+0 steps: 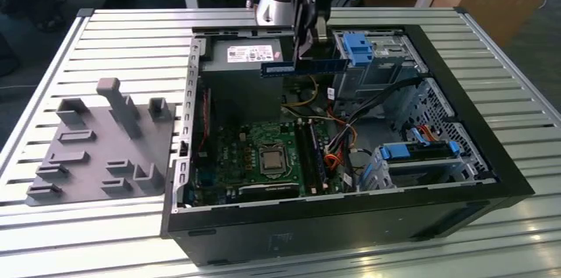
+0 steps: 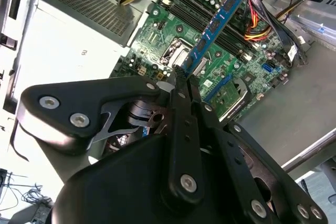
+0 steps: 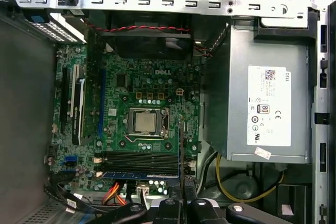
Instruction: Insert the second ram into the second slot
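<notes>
While the open computer case (image 1: 351,229) lies on the slatted worktop (image 1: 114,35) with its motherboard (image 1: 236,153) exposed, the pincer (image 1: 307,46) is clamped on the second ram (image 1: 303,66), held in the air above the case. This thin board is probably light, stiff and fragile, best gripped by its flat faces.

I can read only "DELL" out cleanly. A white label (image 3: 269,106) with a barcode and small marks sits on the power supply (image 3: 231,77), with a slanted sticker (image 3: 262,153) near its corner. White lettering (image 3: 157,71) stands on the motherboard (image 3: 121,108). The second ram (image 1: 307,66) I hold carries a pale label (image 1: 278,68), too small to read.
</notes>
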